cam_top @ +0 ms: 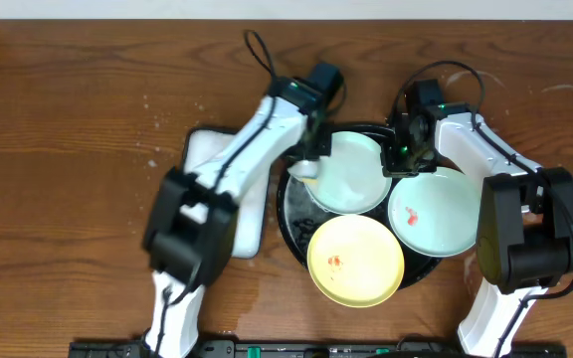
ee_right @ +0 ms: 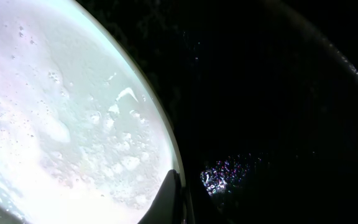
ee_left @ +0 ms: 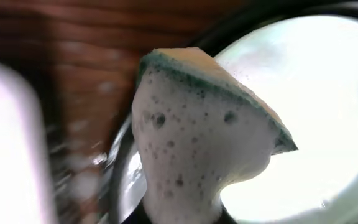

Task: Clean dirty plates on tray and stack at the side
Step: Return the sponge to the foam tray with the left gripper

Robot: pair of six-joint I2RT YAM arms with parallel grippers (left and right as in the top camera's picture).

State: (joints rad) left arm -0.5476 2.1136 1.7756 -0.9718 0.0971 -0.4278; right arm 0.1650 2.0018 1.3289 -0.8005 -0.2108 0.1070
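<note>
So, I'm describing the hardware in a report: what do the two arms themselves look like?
The left arm and right arm share smooth white link shells joined by bulky black joint housings. Thin black cables loop out near each wrist, beside small green lights. The right arm's finger is dark and tapered.

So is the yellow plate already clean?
No, the yellow plate shows a small red stain on its surface.
</note>
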